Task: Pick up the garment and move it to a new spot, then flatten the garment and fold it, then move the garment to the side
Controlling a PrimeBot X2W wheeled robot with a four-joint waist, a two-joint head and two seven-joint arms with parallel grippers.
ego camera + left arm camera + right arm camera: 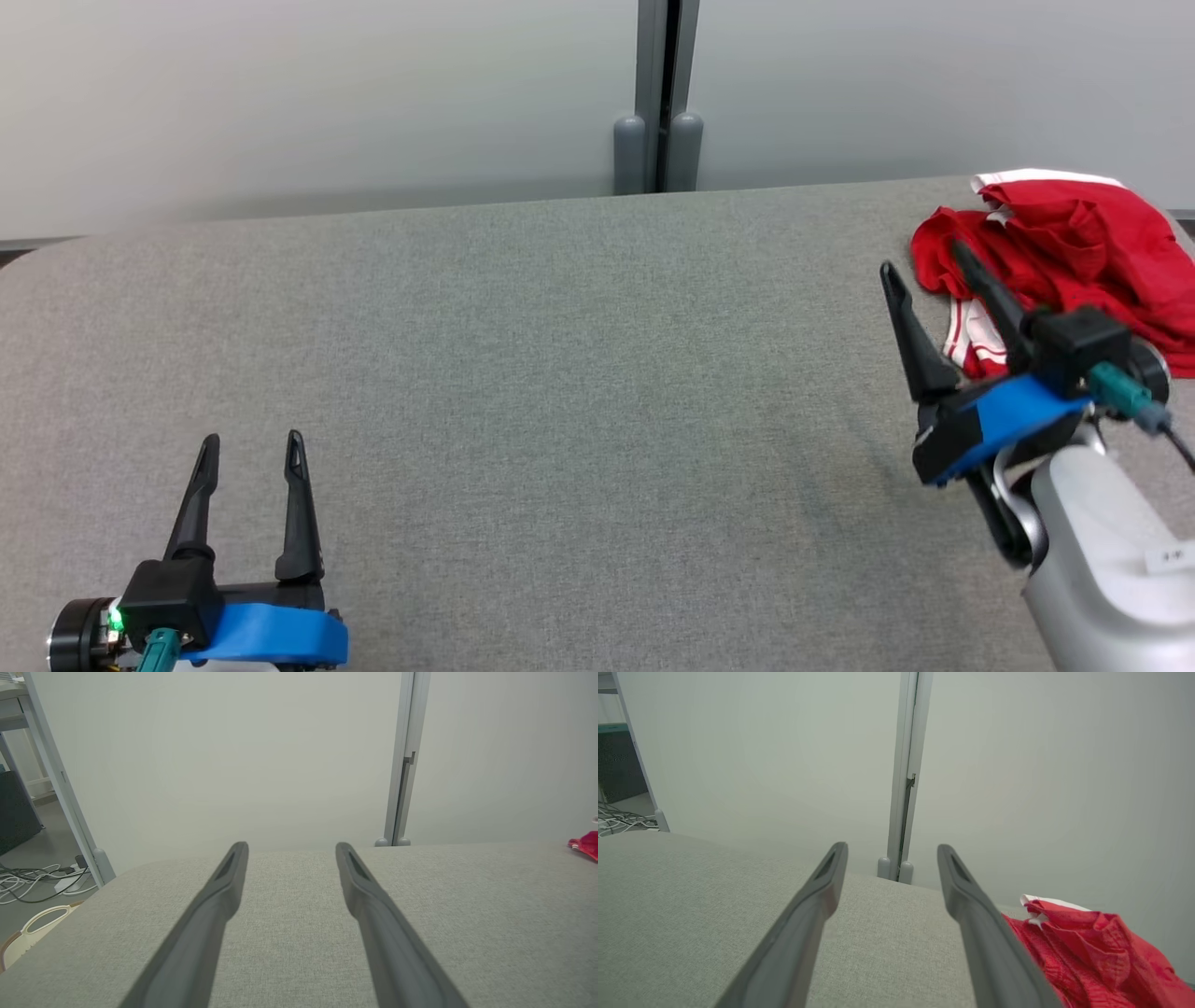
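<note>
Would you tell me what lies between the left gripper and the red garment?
In the head view, bare grey table runs from the left gripper to the open right gripper by the garment.

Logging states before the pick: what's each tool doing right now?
Left tool: open, empty.
Right tool: open, empty, next to the red garment.

Head looks down, wrists low, forward — garment (1055,233) shared

**user1:** tabletop (560,373) looks like matt grey woven cloth, kinda coarse?

**user2:** yep. garment (1074,233) is thin crinkly red fabric, and the fingers on the right gripper (920,257) look matt dark plastic.
</note>
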